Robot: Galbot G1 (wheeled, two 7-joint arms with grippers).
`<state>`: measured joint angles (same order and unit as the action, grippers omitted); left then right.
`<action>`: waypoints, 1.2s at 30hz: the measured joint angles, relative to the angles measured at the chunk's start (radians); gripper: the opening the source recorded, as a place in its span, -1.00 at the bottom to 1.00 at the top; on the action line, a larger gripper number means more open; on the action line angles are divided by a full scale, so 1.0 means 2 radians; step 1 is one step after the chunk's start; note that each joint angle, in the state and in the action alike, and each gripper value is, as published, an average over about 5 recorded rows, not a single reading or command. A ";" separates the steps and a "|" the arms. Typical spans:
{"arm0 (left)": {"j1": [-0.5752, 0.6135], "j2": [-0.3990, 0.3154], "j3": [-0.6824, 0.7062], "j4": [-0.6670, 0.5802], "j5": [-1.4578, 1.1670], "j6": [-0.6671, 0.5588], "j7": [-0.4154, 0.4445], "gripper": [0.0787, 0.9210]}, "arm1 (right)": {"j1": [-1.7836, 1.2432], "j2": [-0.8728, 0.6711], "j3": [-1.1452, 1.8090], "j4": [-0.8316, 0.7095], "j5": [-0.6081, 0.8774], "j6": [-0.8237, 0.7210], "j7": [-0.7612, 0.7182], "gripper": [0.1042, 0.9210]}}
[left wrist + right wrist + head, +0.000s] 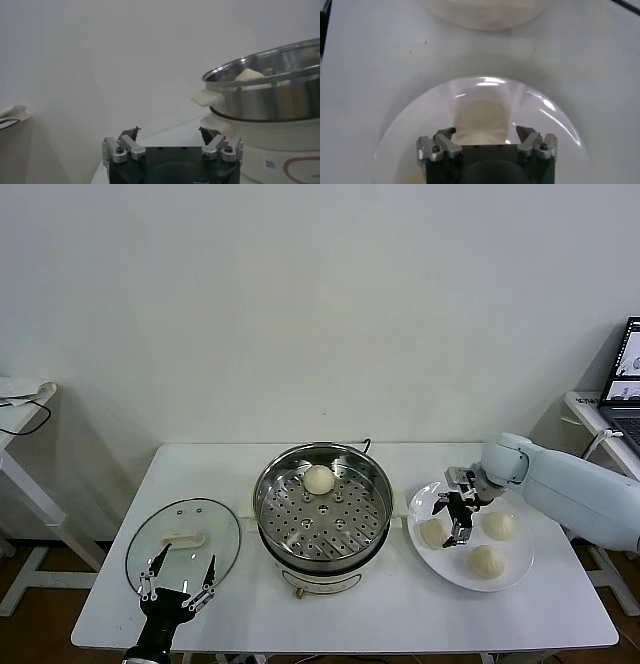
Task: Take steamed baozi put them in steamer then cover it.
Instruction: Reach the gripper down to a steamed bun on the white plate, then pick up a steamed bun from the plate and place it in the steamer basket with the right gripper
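The steamer (322, 509) stands mid-table with one baozi (319, 478) on its perforated tray. Three more baozi (432, 533) (498, 525) (485, 560) lie on a white plate (455, 572) to its right. My right gripper (452, 522) hangs open just above the plate's left bun; in the right wrist view that baozi (481, 122) sits between the spread fingers of the gripper (485, 132), untouched. The cover (183, 544), a glass lid, lies flat at the front left. My left gripper (188, 556) is open and empty over the lid's near edge. The left wrist view shows that gripper (170, 132) and, beyond it, the steamer (270, 95).
A laptop (628, 379) stands on a side table at the far right, and another side table with a cable (20, 419) is at the far left. The steamer's cream base (480, 12) lies just beyond the plate in the right wrist view.
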<state>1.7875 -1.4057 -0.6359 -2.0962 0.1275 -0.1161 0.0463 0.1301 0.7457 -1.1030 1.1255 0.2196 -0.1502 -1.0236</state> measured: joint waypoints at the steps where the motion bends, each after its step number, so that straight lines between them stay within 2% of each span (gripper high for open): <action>1: 0.000 0.000 0.000 0.000 0.000 0.000 0.000 0.77 | -0.002 0.001 0.001 -0.001 -0.001 0.000 0.001 0.76; 14: -0.001 0.000 -0.001 0.003 0.000 -0.002 -0.001 0.77 | -0.003 -0.003 0.007 0.007 -0.013 0.000 0.003 0.38; 25: -0.004 0.004 0.000 -0.002 0.000 -0.002 -0.002 0.77 | 0.108 0.004 -0.026 0.030 -0.007 0.011 -0.059 0.36; 36: -0.004 0.006 0.002 -0.005 0.000 -0.002 -0.002 0.77 | 0.261 0.074 -0.085 0.075 0.065 -0.002 -0.115 0.36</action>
<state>1.7786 -1.3941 -0.6320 -2.1056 0.1274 -0.1198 0.0413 0.6523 0.8942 -1.2721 1.2754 0.3490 -0.1548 -1.2540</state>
